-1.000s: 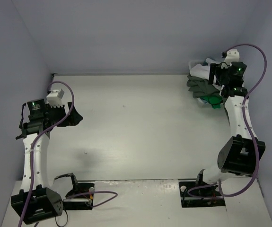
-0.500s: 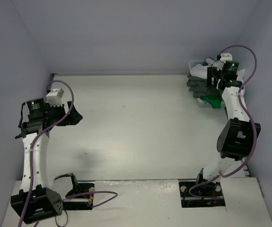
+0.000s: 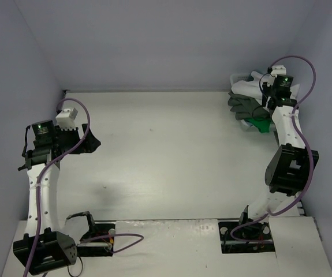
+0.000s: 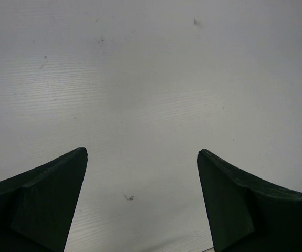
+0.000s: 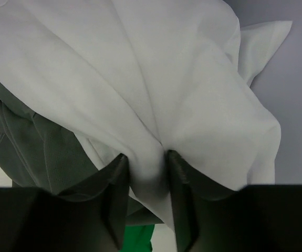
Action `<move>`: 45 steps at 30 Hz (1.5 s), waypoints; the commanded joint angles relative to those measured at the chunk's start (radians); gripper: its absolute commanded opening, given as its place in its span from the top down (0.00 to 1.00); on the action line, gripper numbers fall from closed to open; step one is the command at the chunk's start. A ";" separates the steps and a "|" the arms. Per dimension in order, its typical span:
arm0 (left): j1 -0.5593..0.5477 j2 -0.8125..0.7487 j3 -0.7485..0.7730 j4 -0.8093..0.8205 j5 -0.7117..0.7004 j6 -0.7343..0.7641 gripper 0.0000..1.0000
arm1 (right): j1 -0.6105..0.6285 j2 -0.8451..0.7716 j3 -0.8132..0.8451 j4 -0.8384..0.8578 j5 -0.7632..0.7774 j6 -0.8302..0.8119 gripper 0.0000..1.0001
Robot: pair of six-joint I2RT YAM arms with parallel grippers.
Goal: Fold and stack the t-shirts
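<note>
The t-shirts lie in a crumpled pile in the table's far right corner: a white one [image 3: 245, 86] on top, a dark grey one [image 3: 241, 105] under it, a bright green one [image 3: 262, 123] at the near edge. My right gripper [image 5: 146, 156] is down in the pile, its jaws pinching a fold of the white t-shirt [image 5: 140, 68]. In the right wrist view, dark grey cloth [image 5: 30, 152] shows to the left and green cloth [image 5: 137, 239] below. My left gripper [image 4: 142, 152] hangs open over bare table at the left side [image 3: 93, 142], holding nothing.
The white table [image 3: 171, 144] is closed in by pale walls at the back and on both sides; the pile sits right against the back right corner. Both arm bases and their cables stand at the near edge.
The right wrist has moved down into the pile and its jaws have closed on the white cloth. The left arm has not moved.
</note>
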 commanded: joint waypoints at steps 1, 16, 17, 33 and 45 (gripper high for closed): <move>0.008 -0.019 0.036 0.035 0.009 0.007 0.20 | -0.006 -0.007 0.032 0.031 0.008 0.010 0.74; 0.008 -0.027 0.021 0.041 0.001 0.009 0.20 | 0.092 -0.251 -0.047 0.011 -0.235 -0.061 1.00; 0.008 -0.028 0.021 0.041 0.001 0.009 0.20 | 0.121 -0.268 -0.040 0.011 -0.238 -0.073 1.00; 0.020 -0.037 0.012 0.043 -0.005 0.007 0.20 | 0.462 -0.481 0.256 -0.196 -0.545 -0.090 1.00; 0.038 -0.060 0.001 0.044 0.000 0.006 0.20 | 0.504 -0.435 0.272 -0.216 -0.657 -0.074 1.00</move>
